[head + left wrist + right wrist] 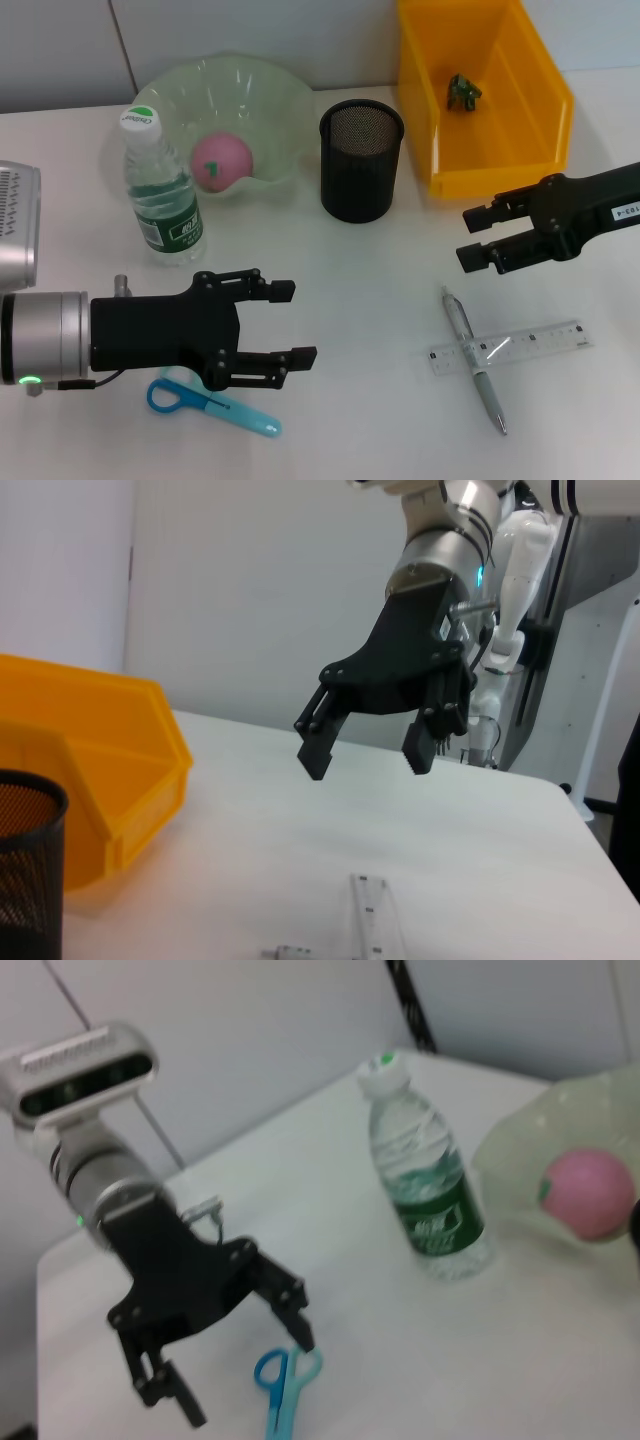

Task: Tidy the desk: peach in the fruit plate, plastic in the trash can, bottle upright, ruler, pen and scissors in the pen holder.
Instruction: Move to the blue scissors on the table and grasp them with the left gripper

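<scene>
Blue scissors [213,405] under left tool [294,322], bottle [160,190] upright behind.

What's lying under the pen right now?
The clear ruler lies under the pen, crossing it; both rest on the table. Where they cross, the pen covers the ruler's markings.

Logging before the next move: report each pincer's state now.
Left pincer: open, empty, above the scissors.
Right pincer: open, empty, above the table near the pen.
</scene>
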`<state>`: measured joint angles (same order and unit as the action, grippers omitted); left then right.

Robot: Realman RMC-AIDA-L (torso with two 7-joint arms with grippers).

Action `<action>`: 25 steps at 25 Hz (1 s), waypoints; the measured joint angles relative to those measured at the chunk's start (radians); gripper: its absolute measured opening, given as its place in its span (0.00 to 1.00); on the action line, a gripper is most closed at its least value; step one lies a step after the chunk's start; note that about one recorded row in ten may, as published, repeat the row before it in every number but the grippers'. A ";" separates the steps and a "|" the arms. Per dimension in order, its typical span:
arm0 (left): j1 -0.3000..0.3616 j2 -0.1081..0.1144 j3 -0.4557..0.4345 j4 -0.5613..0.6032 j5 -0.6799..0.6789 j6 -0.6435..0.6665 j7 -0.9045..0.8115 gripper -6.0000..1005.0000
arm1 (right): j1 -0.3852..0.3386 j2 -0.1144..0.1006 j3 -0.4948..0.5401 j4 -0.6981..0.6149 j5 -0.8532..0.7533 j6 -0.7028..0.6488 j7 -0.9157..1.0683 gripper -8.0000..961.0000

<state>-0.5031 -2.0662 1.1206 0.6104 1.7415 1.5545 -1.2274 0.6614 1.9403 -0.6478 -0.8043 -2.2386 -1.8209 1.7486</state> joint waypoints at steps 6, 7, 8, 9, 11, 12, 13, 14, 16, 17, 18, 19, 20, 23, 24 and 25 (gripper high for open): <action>0.004 -0.001 0.004 0.000 0.002 -0.009 0.005 0.80 | 0.028 -0.003 -0.041 -0.020 -0.023 -0.014 0.028 0.77; 0.005 -0.001 0.004 0.000 0.002 -0.010 0.005 0.80 | 0.034 -0.004 -0.048 -0.023 -0.027 -0.017 0.032 0.77; 0.005 0.000 0.004 0.000 0.002 -0.011 0.005 0.80 | 0.037 -0.004 -0.050 -0.025 -0.029 -0.019 0.034 0.77; 0.006 0.000 0.004 0.000 0.002 -0.011 0.005 0.80 | 0.040 -0.004 -0.053 -0.026 -0.031 -0.020 0.035 0.77; 0.006 0.002 0.002 0.000 0.002 -0.011 0.005 0.80 | 0.041 -0.005 -0.054 -0.026 -0.033 -0.021 0.036 0.77; 0.006 0.003 0.000 0.001 0.002 -0.008 0.003 0.80 | 0.041 -0.006 -0.054 -0.026 -0.033 -0.021 0.036 0.77; 0.007 0.004 -0.001 0.002 0.002 -0.003 0.000 0.80 | 0.039 -0.005 -0.054 -0.026 -0.034 -0.021 0.036 0.77; 0.007 0.006 -0.003 0.005 0.002 0.006 -0.004 0.80 | 0.035 -0.006 -0.052 -0.026 -0.034 -0.021 0.034 0.77; 0.008 0.013 -0.005 0.012 0.002 0.019 -0.015 0.80 | 0.015 -0.005 -0.047 -0.030 -0.031 -0.023 0.006 0.77; 0.007 0.018 -0.005 0.017 0.002 0.025 -0.026 0.80 | 0.015 -0.005 -0.047 -0.030 -0.031 -0.023 0.006 0.77; 0.005 0.024 -0.005 0.020 0.002 0.029 -0.040 0.80 | 0.007 -0.004 -0.045 -0.033 -0.028 -0.025 -0.006 0.77; 0.003 0.031 -0.004 0.022 0.002 0.034 -0.056 0.80 | -0.002 -0.002 -0.043 -0.038 -0.021 -0.030 -0.027 0.77; -0.006 0.051 -0.003 0.025 0.002 0.057 -0.088 0.80 | -0.019 0.002 -0.041 -0.042 -0.014 -0.038 -0.069 0.77; -0.011 0.063 -0.001 0.030 0.002 0.079 -0.110 0.80 | -0.033 0.007 -0.041 -0.041 -0.012 -0.050 -0.118 0.77; -0.015 0.074 0.001 0.044 0.006 0.100 -0.136 0.80 | -0.040 0.009 -0.041 -0.040 -0.012 -0.056 -0.139 0.77; -0.021 0.084 0.004 0.102 0.050 0.129 -0.196 0.80 | -0.055 0.015 -0.043 -0.039 -0.012 -0.065 -0.175 0.77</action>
<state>-0.5237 -1.9826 1.1250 0.7129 1.7915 1.6838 -1.4231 0.6065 1.9549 -0.6908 -0.8435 -2.2502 -1.8864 1.5732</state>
